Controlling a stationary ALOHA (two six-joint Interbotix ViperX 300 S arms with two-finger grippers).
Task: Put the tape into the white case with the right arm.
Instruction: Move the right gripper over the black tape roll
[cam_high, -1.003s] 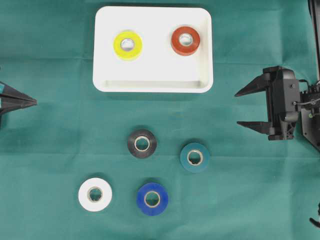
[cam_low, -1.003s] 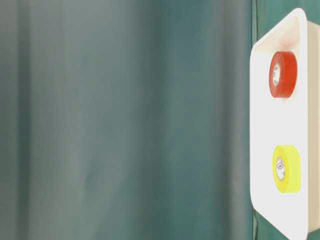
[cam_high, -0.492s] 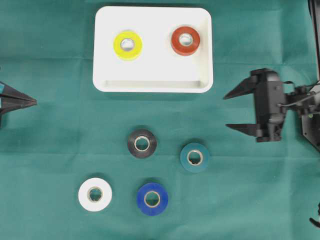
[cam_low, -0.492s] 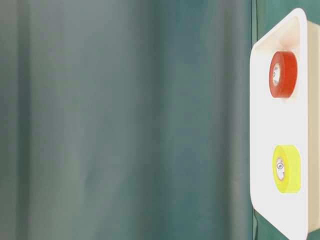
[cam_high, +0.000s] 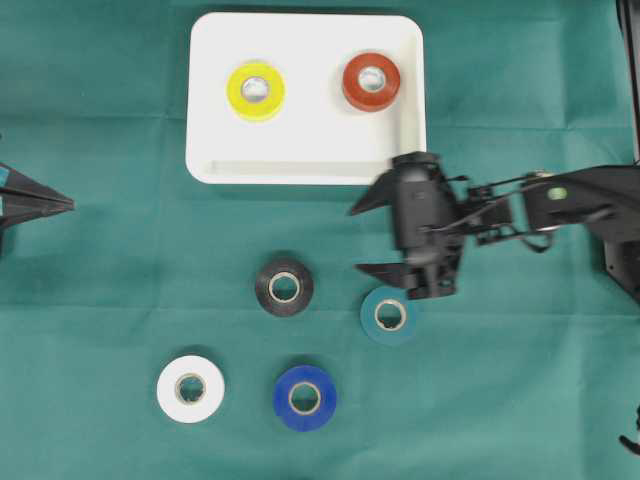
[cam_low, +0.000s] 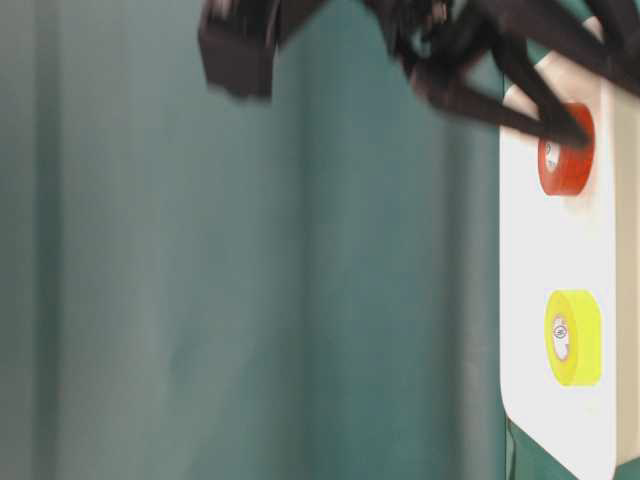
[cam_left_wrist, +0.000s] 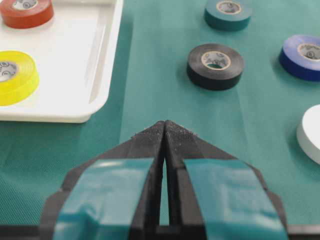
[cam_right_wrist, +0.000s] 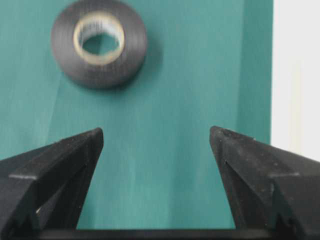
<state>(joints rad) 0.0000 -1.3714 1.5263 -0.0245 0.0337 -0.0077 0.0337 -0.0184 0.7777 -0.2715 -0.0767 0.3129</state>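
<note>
The white case (cam_high: 305, 170) lies at the table's far middle and holds a yellow tape roll (cam_high: 255, 90) and a red tape roll (cam_high: 371, 81). Loose on the green cloth are a black roll (cam_high: 284, 287), a teal roll (cam_high: 389, 315), a blue roll (cam_high: 304, 397) and a white roll (cam_high: 190, 388). My right gripper (cam_high: 358, 238) is open and empty, hanging just below the case's right corner, right of the black roll and above the teal one. In the right wrist view the black roll (cam_right_wrist: 99, 42) lies ahead of the spread fingertips. My left gripper (cam_high: 70, 204) rests shut at the left edge.
The green cloth covers the whole table. The right arm (cam_high: 560, 205) stretches in from the right edge across the middle. In the table-level view the blurred arm (cam_low: 460, 60) crosses the top, in front of the case (cam_low: 545, 250).
The right arm has swung left from the right edge to just below the case's corner, still open. The left gripper and all rolls stay put.
</note>
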